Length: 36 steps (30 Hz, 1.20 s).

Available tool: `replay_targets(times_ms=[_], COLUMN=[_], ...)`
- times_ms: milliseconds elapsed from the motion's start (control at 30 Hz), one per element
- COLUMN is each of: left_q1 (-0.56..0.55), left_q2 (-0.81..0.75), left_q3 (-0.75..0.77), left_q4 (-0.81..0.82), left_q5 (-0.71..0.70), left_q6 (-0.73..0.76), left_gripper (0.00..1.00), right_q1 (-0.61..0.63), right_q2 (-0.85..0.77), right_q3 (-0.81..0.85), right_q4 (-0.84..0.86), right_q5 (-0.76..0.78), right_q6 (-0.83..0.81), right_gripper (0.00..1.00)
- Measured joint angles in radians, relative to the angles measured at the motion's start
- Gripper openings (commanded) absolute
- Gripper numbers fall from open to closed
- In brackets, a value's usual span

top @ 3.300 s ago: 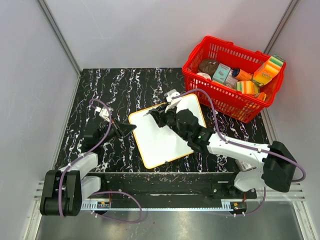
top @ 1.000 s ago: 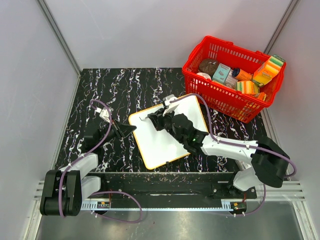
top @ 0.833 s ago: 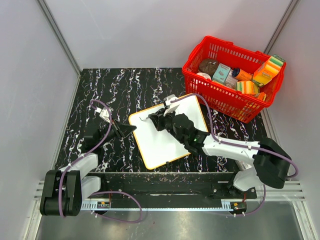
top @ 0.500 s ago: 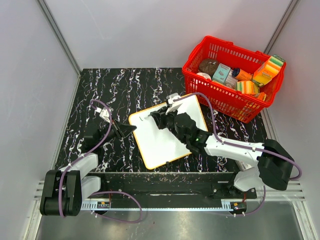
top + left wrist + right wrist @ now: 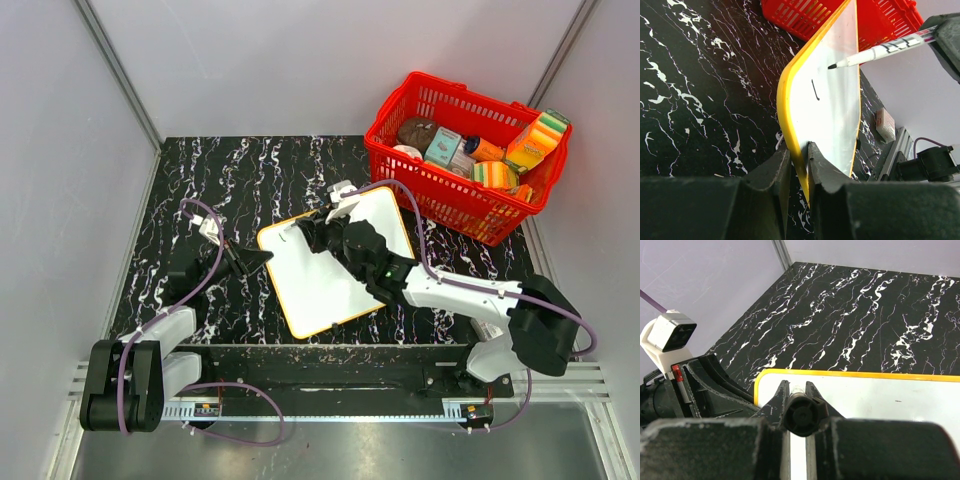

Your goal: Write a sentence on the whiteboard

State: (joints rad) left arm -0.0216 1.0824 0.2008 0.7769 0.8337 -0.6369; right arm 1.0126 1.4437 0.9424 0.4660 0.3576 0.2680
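Note:
The whiteboard (image 5: 335, 280) is held tilted over the black marbled table, white with a yellow rim. My left gripper (image 5: 262, 258) is shut on its left edge; in the left wrist view the fingers (image 5: 826, 175) clamp the rim (image 5: 785, 100). My right gripper (image 5: 307, 233) is shut on a white marker (image 5: 885, 48), over the board's top-left part. The marker's black tip (image 5: 831, 65) is at or just above the board; I cannot tell if it touches. A short black stroke (image 5: 815, 90) is on the board, apart from the tip. The right wrist view shows the marker's back end (image 5: 802, 412) between the jaws.
A red basket (image 5: 440, 200) with several packaged items stands at the back right, close to the board's far right corner, and shows in the left wrist view (image 5: 805, 20). The left arm's wrist camera (image 5: 670, 335) sits just left of the board.
My right gripper with the marker has made small moves over the board's top-left part, ending slightly further left. The left gripper and the board have not moved.

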Motion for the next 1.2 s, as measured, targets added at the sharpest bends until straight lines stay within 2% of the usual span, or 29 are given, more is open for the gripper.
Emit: replay_targets(times_ms=[1200], left_q1=[0.000], left_q2=[0.006], left_q3=[-0.001], left_q4=[0.003], left_q5=[0.000], left_q6=[0.000], left_gripper=[0.00], right_q1=[0.000], right_q2=[0.029], right_q3=[-0.010], right_q4=[0.000], right_q5=[0.015], right_q6=[0.027], right_gripper=[0.00])
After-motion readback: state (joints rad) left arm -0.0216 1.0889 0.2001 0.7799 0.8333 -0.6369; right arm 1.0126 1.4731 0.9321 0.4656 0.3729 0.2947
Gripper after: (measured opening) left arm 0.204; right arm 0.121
